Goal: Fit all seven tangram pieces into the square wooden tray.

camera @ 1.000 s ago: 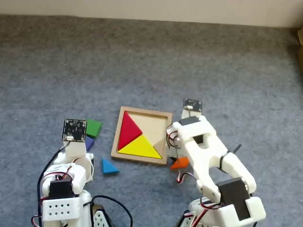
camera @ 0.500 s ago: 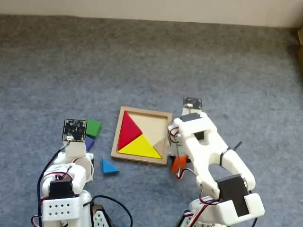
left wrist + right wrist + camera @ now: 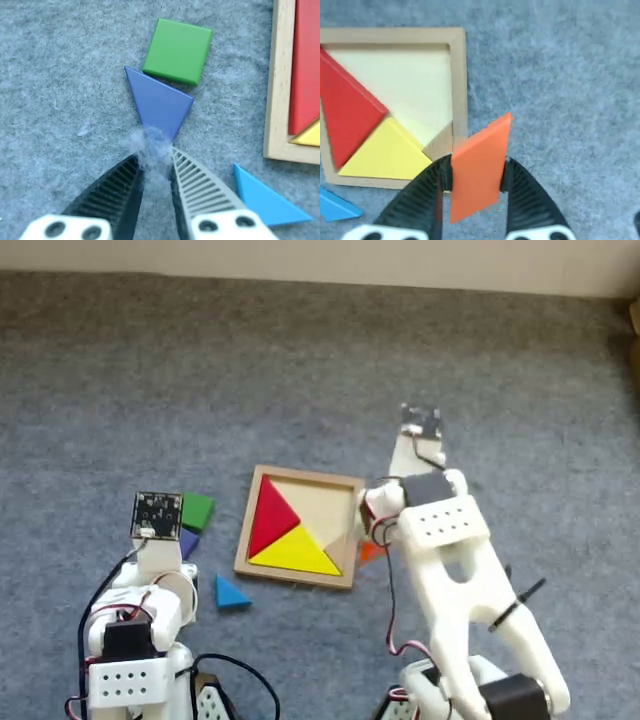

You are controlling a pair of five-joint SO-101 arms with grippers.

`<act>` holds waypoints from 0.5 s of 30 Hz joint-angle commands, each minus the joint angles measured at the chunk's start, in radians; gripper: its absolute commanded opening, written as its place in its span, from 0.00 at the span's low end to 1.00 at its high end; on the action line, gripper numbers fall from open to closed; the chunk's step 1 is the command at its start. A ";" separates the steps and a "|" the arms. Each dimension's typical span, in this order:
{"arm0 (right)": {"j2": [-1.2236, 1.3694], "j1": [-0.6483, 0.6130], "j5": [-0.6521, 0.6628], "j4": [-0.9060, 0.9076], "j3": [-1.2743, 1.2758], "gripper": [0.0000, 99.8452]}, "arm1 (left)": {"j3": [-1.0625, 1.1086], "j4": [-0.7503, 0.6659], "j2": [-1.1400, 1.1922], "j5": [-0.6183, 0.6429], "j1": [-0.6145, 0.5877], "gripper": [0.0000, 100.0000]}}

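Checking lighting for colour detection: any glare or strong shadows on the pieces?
High view: even light, no glare on the tray. Left wrist view: green square evenly lit. Right wrist view: small brown triangle, not a shadow, on the tray floor beside the orange piece.

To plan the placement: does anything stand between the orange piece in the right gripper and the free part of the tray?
Only the tray's raised rim does; the orange piece in the right gripper must clear it. The bare floor beyond is free; red triangle and yellow triangle lie aside.
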 commanded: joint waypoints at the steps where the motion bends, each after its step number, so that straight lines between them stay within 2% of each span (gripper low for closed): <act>1: -0.070 -0.058 0.003 -0.102 -0.033 0.00 | 0.027 -0.014 -0.008 -0.003 0.010 0.08; 5: -0.070 -0.105 -0.011 -0.219 -0.033 0.00 | 0.027 -0.014 -0.008 -0.003 0.010 0.08; 10: -0.070 -0.147 -0.124 -0.364 -0.033 0.00 | 0.027 -0.014 -0.008 -0.003 0.010 0.08; 15: -0.070 -0.186 -0.130 -0.484 -0.033 0.00 | 0.027 -0.014 -0.008 -0.003 0.010 0.08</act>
